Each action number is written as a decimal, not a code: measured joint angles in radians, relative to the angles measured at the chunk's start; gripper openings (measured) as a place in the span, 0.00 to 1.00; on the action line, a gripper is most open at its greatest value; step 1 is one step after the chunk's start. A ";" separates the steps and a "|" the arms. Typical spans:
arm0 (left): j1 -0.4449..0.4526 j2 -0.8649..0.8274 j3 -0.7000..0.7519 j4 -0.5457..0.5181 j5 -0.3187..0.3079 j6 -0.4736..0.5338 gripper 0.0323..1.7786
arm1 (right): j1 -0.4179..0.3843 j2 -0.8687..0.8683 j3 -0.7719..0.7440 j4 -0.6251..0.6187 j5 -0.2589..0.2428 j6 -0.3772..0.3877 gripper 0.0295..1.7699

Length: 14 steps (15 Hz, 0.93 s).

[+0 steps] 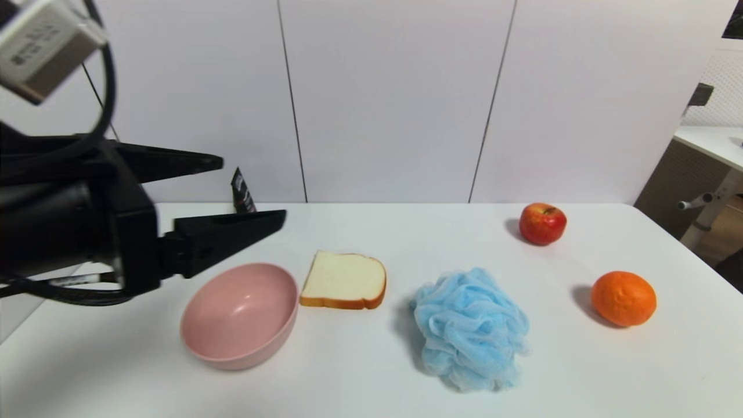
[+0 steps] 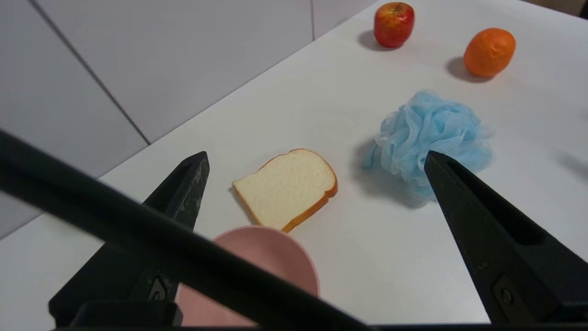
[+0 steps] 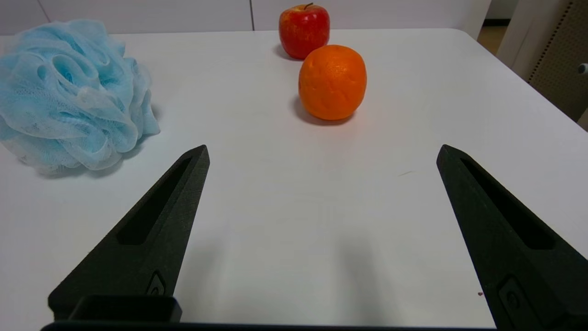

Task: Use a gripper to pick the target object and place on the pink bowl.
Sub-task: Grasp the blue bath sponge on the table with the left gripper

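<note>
The light-blue mesh bath puff (image 1: 469, 330) rests on the white table, right of centre; it also shows as the puff (image 2: 429, 138) and the puff (image 3: 69, 94). The pink bowl (image 1: 239, 313) stands empty at the left, and its rim (image 2: 275, 243) shows below my left gripper. My left gripper (image 1: 253, 188) hangs open above the table's left side, nothing between its fingers (image 2: 190, 184). My right gripper (image 3: 321, 154) is open low over bare table, near the puff and the orange; it is out of the head view.
A bread slice (image 1: 343, 280) lies between bowl and puff. A red apple (image 1: 542, 223) sits at the back right and an orange (image 1: 623, 298) at the right. A small dark tube (image 1: 242, 191) stands by the wall. The table edge (image 1: 696, 244) runs along the right.
</note>
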 joint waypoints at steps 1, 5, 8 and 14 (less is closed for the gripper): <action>-0.033 0.058 -0.035 0.000 -0.002 0.012 0.95 | 0.000 0.000 0.000 0.000 0.000 0.000 0.97; -0.145 0.304 -0.148 -0.003 0.000 0.025 0.95 | 0.000 0.000 0.000 0.000 0.000 0.000 0.97; -0.206 0.500 -0.277 -0.005 0.000 0.024 0.95 | 0.000 0.000 0.000 0.000 0.000 0.000 0.97; -0.306 0.813 -0.487 -0.001 0.000 0.016 0.95 | 0.000 0.000 0.000 0.000 0.000 0.000 0.97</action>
